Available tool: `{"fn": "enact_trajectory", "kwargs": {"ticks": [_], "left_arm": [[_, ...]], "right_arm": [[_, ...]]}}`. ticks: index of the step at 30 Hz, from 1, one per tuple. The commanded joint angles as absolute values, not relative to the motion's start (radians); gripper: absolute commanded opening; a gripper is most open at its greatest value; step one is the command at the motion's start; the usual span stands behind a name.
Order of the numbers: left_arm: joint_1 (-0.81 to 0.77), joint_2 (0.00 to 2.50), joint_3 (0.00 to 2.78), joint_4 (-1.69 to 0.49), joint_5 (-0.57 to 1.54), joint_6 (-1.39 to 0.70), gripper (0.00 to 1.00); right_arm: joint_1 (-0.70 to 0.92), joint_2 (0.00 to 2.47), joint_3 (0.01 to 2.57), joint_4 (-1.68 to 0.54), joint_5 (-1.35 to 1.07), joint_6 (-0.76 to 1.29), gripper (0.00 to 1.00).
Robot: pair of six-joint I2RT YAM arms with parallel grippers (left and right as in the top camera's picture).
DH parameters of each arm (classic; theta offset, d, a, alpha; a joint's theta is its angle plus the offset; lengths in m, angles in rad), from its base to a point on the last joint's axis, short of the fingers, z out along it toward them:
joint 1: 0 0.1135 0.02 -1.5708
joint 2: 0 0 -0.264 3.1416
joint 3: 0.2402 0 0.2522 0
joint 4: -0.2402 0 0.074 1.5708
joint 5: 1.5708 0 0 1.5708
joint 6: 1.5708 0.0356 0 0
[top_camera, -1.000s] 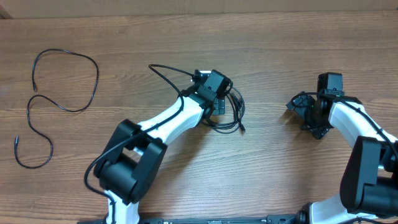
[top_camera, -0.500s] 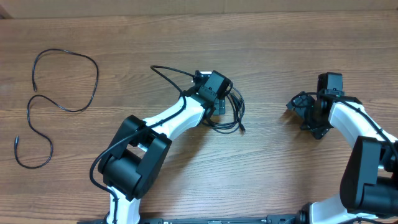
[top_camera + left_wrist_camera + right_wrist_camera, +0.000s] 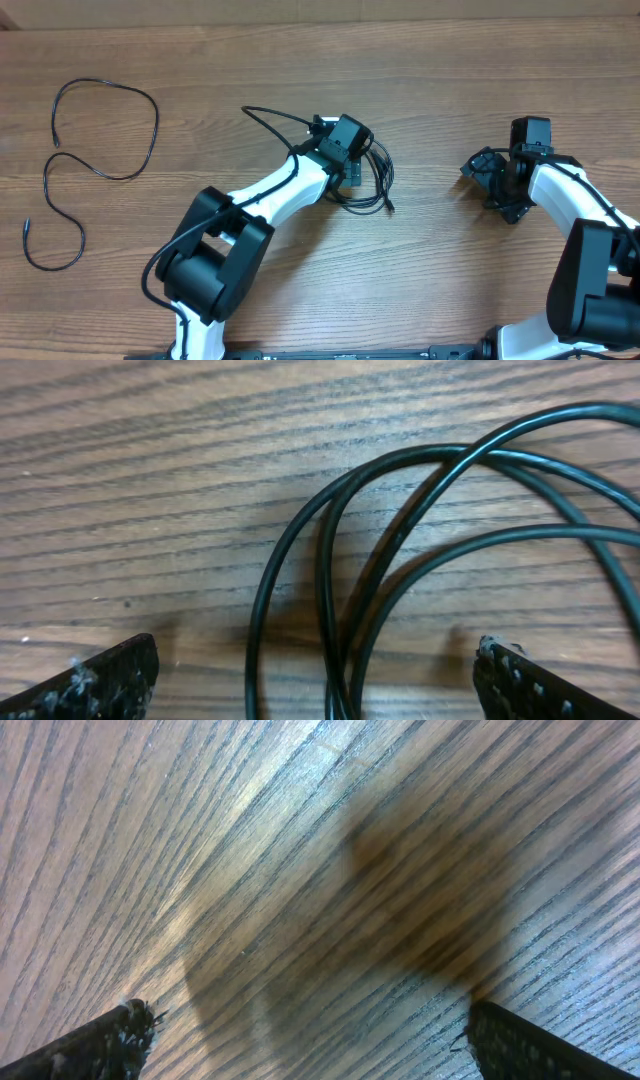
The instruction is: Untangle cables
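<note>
Cables (image 3: 330,560) lie looped on the table (image 3: 140,450), ungripped, beneath the wide-open left gripper (image 3: 318,682). The right gripper (image 3: 300,1035) gapes wide, empty.

cables (image 3: 365,204) partly under left end effector (image 3: 357,172), cropped close-up

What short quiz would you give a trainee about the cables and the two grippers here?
1. True or false: the left gripper is shut on the coiled cables.
2. Where does the single cable lie? A: at the far left of the table; B: under the right gripper; C: inside the coil.
3. What shows between the right gripper's fingertips?
Key: 1 false, it is open; 2 A; 3 only the table.
</note>
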State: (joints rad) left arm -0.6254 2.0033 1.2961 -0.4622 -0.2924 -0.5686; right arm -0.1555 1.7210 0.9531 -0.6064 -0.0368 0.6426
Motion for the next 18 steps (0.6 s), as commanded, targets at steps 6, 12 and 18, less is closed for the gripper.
{"fn": "enact_trajectory", "kwargs": {"ticks": [6, 12, 18], "left_arm": [[-0.615, 1.92, 1.312, -0.467, -0.287, -0.561, 1.0], [-0.616, 1.921, 1.312, -0.467, -0.287, -0.561, 1.0], [-0.616, 1.921, 1.312, -0.467, -0.268, -0.561, 1.0]], "right_arm": [[-0.157, 1.702, 0.955, -0.604, -0.035, 0.639, 1.0], [-0.157, 1.702, 0.955, -0.604, -0.035, 0.639, 1.0], [-0.157, 1.702, 0.955, -0.604, -0.035, 0.639, 1.0]]}}
